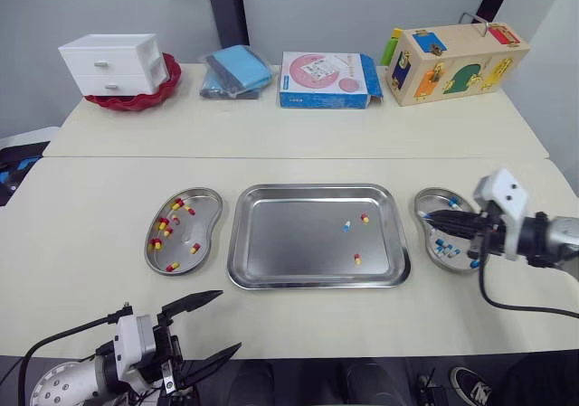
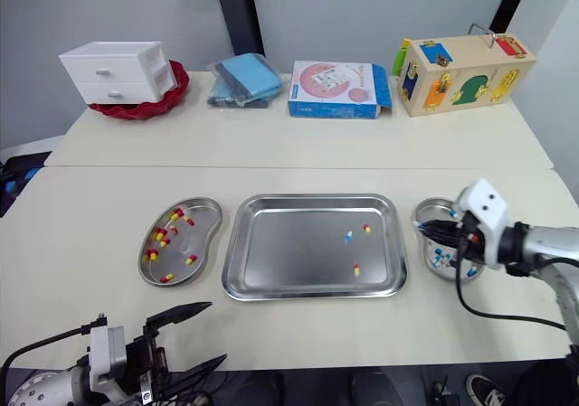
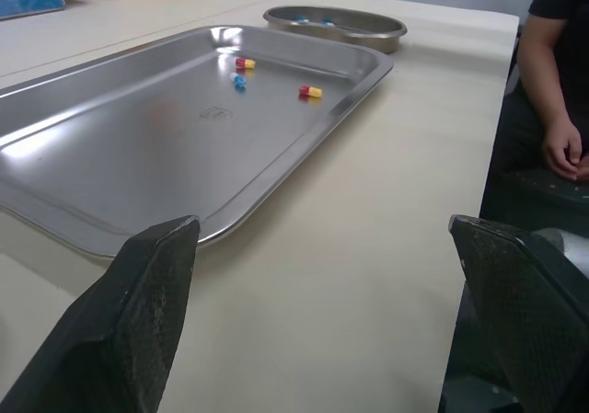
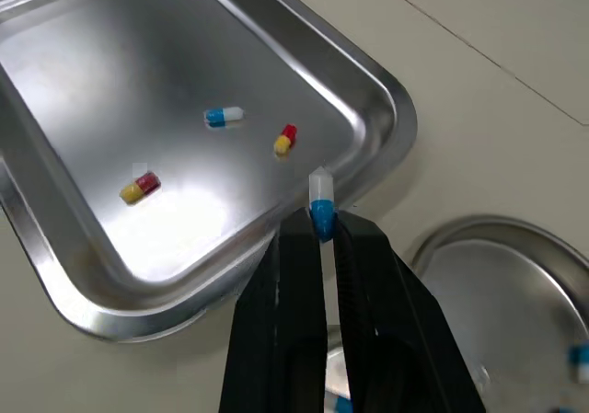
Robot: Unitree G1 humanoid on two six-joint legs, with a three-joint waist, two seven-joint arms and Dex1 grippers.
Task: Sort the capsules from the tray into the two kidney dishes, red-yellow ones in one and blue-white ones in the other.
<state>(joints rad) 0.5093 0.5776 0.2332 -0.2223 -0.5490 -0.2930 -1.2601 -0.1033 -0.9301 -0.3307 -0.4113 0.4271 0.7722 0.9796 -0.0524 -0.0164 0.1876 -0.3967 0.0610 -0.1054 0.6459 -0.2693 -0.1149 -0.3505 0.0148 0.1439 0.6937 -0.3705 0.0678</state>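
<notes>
The right tool (image 4: 320, 224), clamped on a blue-white capsule (image 4: 319, 203), hovers at right of frame by the rim of the kidney dish (image 1: 432, 192) and would best move in low over its hollow before letting go, as the left tool (image 1: 230, 319) sits open at lower left

Cream worktop (image 1: 298, 144). Steel tray (image 1: 289, 239) lies just left of the right pincer (image 1: 428, 214). Kidney dish (image 1: 422, 200) at its tip, second kidney dish (image 1: 204, 221) beyond the tray. Well ahead: red bowl (image 1: 136, 100), blue packet (image 1: 237, 70), pink box (image 1: 326, 79), wooden latch box (image 1: 452, 62).
</notes>
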